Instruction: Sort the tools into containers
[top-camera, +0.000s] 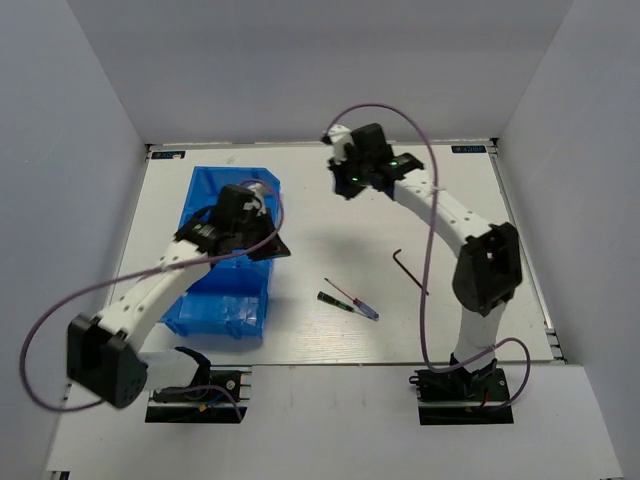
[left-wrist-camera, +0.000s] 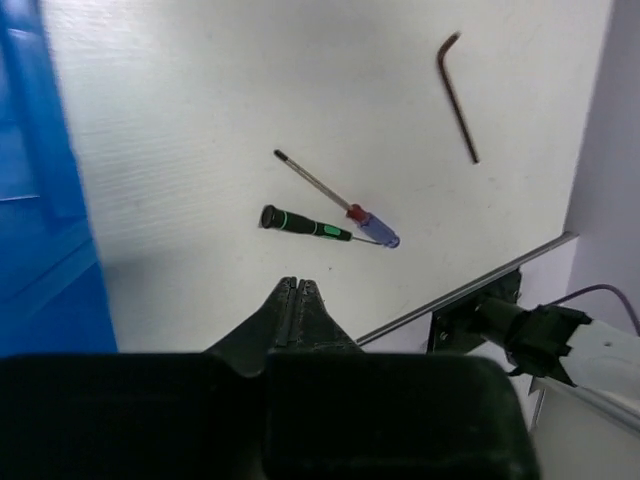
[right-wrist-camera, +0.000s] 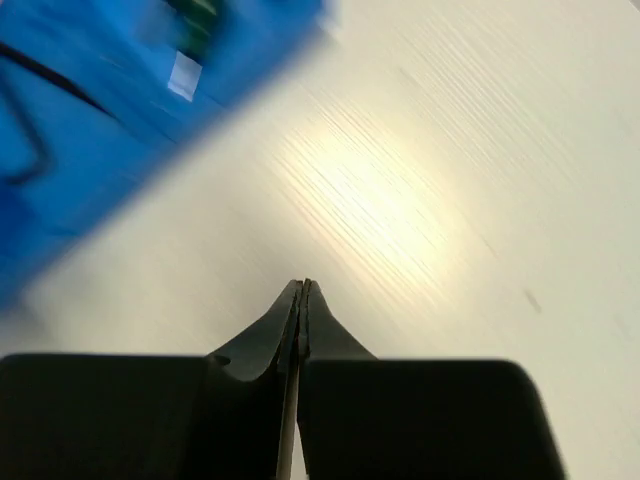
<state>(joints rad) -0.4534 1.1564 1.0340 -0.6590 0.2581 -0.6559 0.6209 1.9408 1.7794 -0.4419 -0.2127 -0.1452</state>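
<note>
Two closed hands (left-wrist-camera: 300, 290) (right-wrist-camera: 303, 290); two screwdrivers (left-wrist-camera: 305, 225) (left-wrist-camera: 335, 198), one hex key (left-wrist-camera: 457, 95) (perhaps another)

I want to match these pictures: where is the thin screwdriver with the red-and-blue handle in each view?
Top external: the thin red-and-blue-handled screwdriver lies just below centre, right of the bright blue plastic bins.
Left wrist: picture centre; bins at the left edge.
Right wrist: not in it; bins upper left.
Shared landmark: the bins.

The top view looks down over the whole table (top-camera: 330, 230) from behind the arm bases (top-camera: 462, 384); the left wrist, nearer, shares its hex key (top-camera: 410, 272) — the right wrist, closest, its blue bins (top-camera: 225, 302).
</note>
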